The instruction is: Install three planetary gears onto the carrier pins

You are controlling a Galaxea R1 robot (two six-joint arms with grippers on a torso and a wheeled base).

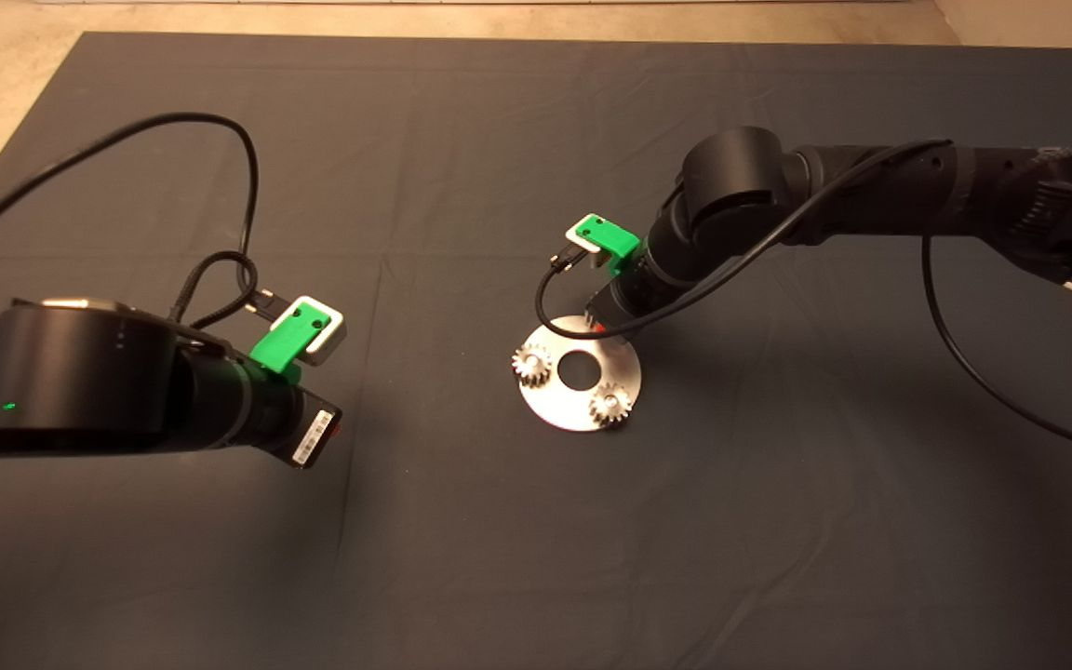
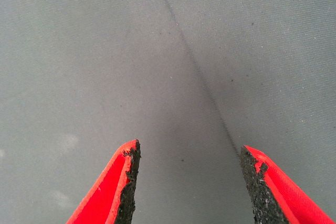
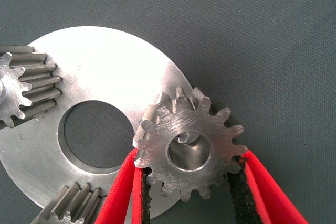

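**Third gear held over the last pin, two gears already seated**

Seen from above: a dark mat (image 1: 536,558) covering the worktop, with a flat round silver disc (image 1: 579,408) near its middle. Two small metal gears already sitting on the disc, one (image 1: 532,363) at the edge toward the left arm, the other (image 1: 609,403) at the near edge. Right gripper (image 1: 597,323) reaching in from the right and hanging over the far rim of the disc, hiding that part of it.

From the right wrist: red fingers (image 3: 126,192) clenched on a third gear (image 3: 190,149), one pad on each side of its toothed rim. Gear held flat over the rim of the disc, its bore facing the camera. Inside the bore, a small bright metal shape, off centre, probably the top of the last pin (image 3: 188,138). Not possible to tell whether the gear has begun to slide onto it or merely hovers above. Parts of the two seated gears visible at the edges of this view.

Left gripper (image 2: 186,182) parked well apart, over bare mat on the left side, fingers partly open and holding nothing.

Step in hand, by judgement: fitting the third and final gear. Next move likely calls for a small sideways correction to centre the bore on the pin, then a straight, level descent before releasing. A tilted gear could jam on the pin.
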